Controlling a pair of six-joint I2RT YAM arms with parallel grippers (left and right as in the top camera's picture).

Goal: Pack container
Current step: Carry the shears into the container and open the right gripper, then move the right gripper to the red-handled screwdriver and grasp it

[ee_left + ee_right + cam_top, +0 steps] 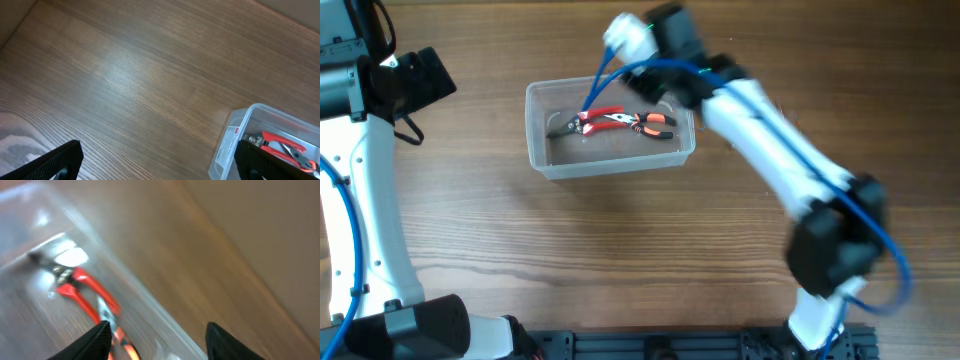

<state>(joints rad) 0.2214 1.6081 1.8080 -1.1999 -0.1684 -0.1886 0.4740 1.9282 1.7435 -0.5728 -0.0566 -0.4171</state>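
The container is a clear plastic tub in the middle of the table; it also shows in the left wrist view and the right wrist view. In it lie red-handled cutters and orange-and-black pliers. My right gripper hovers over the tub's far right rim, open, with nothing between its fingers. My left gripper hangs wide open above bare wood to the left of the tub.
The right arm crosses the table diagonally from the front right. The left arm's white links run along the left edge. Wooden tabletop surrounds the tub.
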